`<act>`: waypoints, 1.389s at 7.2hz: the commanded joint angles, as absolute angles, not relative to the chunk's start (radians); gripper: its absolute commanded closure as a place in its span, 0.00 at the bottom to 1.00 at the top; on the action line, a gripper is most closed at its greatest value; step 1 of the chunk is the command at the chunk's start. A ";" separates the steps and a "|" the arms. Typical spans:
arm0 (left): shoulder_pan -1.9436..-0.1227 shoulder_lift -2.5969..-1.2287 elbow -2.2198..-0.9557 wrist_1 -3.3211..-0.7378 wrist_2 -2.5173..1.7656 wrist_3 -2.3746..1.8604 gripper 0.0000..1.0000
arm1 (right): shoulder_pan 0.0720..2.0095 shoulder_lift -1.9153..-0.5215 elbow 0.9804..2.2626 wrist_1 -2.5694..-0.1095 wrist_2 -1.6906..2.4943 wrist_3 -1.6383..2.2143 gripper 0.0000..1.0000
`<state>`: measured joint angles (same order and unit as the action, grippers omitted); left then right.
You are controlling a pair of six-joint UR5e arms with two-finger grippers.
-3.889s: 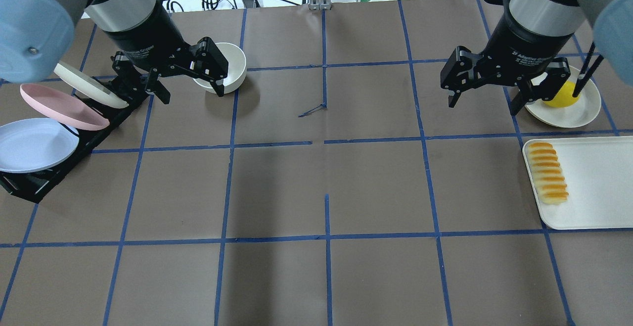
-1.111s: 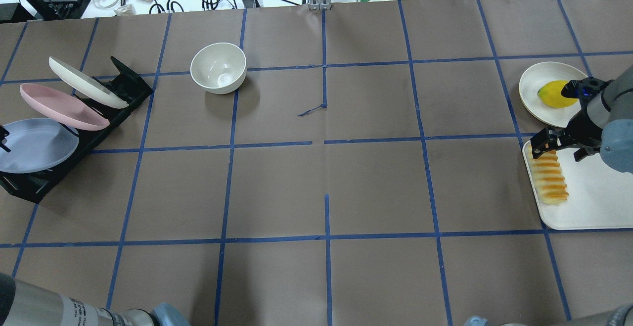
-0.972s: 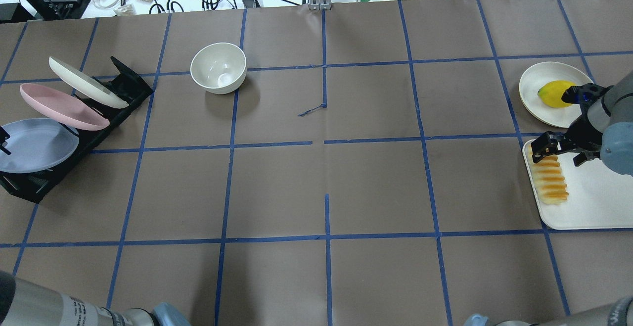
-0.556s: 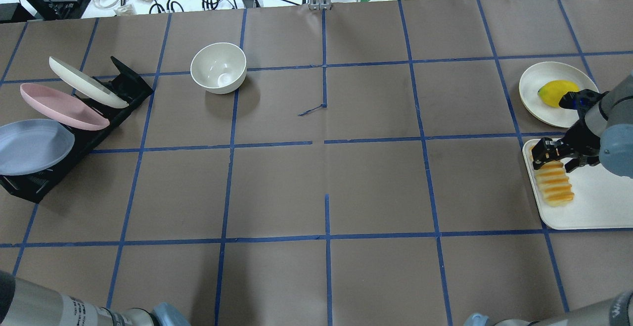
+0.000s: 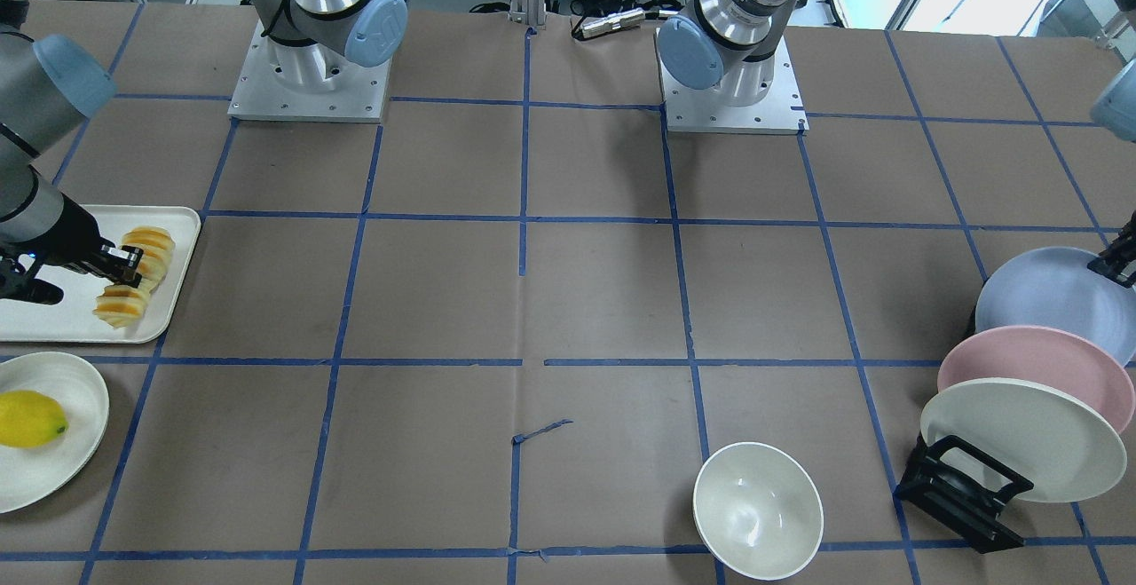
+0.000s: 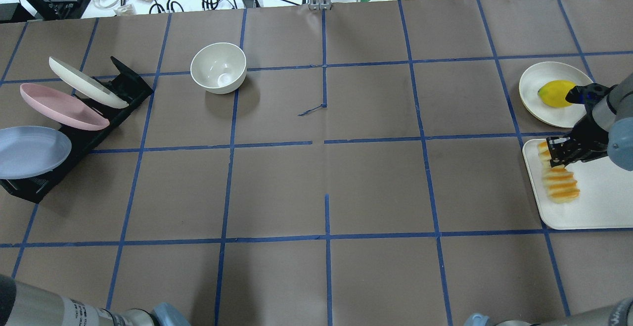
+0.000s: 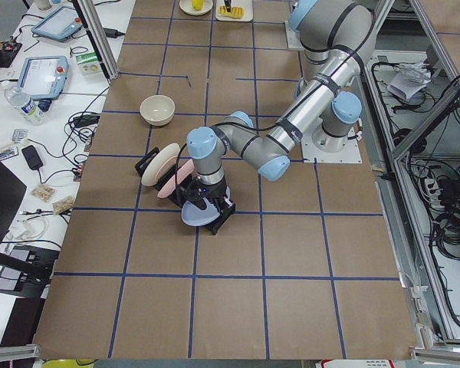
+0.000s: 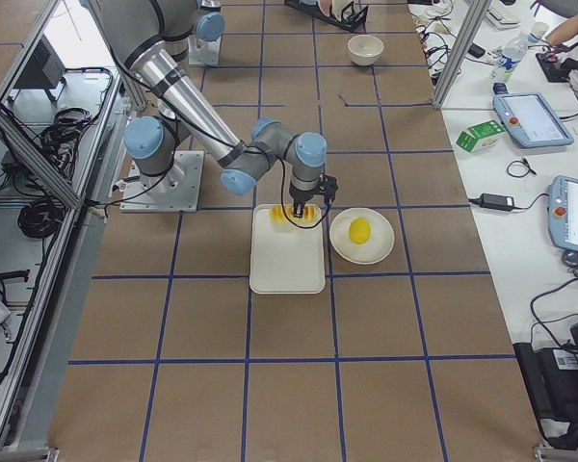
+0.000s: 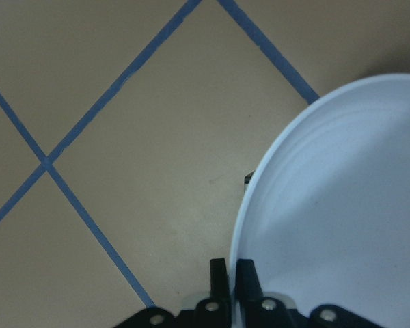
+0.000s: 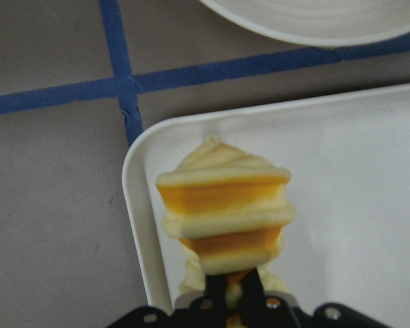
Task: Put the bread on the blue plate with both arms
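Fingers [image 10: 249,290] of the right gripper [image 6: 559,152] are drawn narrow, pinching the bread [image 6: 560,183] across its ridged, pale yellow slices with orange-brown crust stripes. The loaf sits over the far-left corner of the white tray [image 6: 601,207], close along the tray's raised left rim. Whether it is clear of the tray floor I cannot tell. The tray is smooth, rectangular and round-cornered, at the right end of the tabletop [image 6: 326,182]. Just beyond its far edge, a glossy lemon [image 6: 553,93] lies on a small cream plate [image 6: 533,76].

At the left end, the left gripper [image 9: 231,280] has its fingers nearly together on the thin rim of the blue plate [image 6: 32,150]. This plate is round, matte and shallow. It leans at the near end of a black rack [image 6: 29,188], its edge reaching out past the rack to the left. A pink plate [image 6: 59,106] and a cream-white plate [image 6: 84,81] lean in the slots farther back.

Between rack and tray spreads a wide stretch of flat brown paper crossed by blue tape lines. A cream bowl [image 6: 217,66] stands on its far-left part.
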<state>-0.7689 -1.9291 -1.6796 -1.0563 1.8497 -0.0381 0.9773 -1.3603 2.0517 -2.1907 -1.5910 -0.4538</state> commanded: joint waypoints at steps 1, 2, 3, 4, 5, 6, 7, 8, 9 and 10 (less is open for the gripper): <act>-0.769 -1.901 -1.675 -1.129 1.836 0.045 1.00 | 0.983 -1.399 1.921 -1.982 -1.583 -0.457 1.00; -0.769 -1.890 -1.675 -1.141 1.836 0.093 1.00 | 0.988 -1.396 1.825 -1.892 -1.583 -0.457 1.00; -0.769 -1.887 -1.675 -1.163 1.838 0.095 1.00 | 1.011 -1.394 1.749 -1.802 -1.577 -0.451 1.00; -0.769 -1.879 -1.672 -1.167 1.847 0.109 1.00 | 1.052 -1.400 1.705 -1.757 -1.583 -0.440 1.00; -0.765 -1.867 -1.666 -1.217 1.850 0.203 1.00 | 1.093 -1.411 1.668 -1.706 -1.583 -0.407 1.00; -0.755 -1.858 -1.652 -1.320 1.850 0.301 1.00 | 1.141 -1.429 1.622 -1.654 -1.580 -0.337 1.00; -0.758 -1.846 -1.640 -1.438 1.841 0.431 1.00 | 1.196 -1.434 1.571 -1.597 -1.580 -0.269 1.00; -0.770 -1.835 -1.644 -1.489 1.832 0.469 1.00 | 1.256 -1.436 1.531 -1.548 -1.580 -0.180 1.00; -0.773 -1.827 -1.649 -1.550 1.699 0.550 1.00 | 1.314 -1.437 1.513 -1.527 -1.578 -0.105 1.00; -0.787 -1.810 -1.657 -1.574 1.530 0.637 1.00 | 1.359 -1.439 1.509 -1.525 -1.580 -0.050 1.00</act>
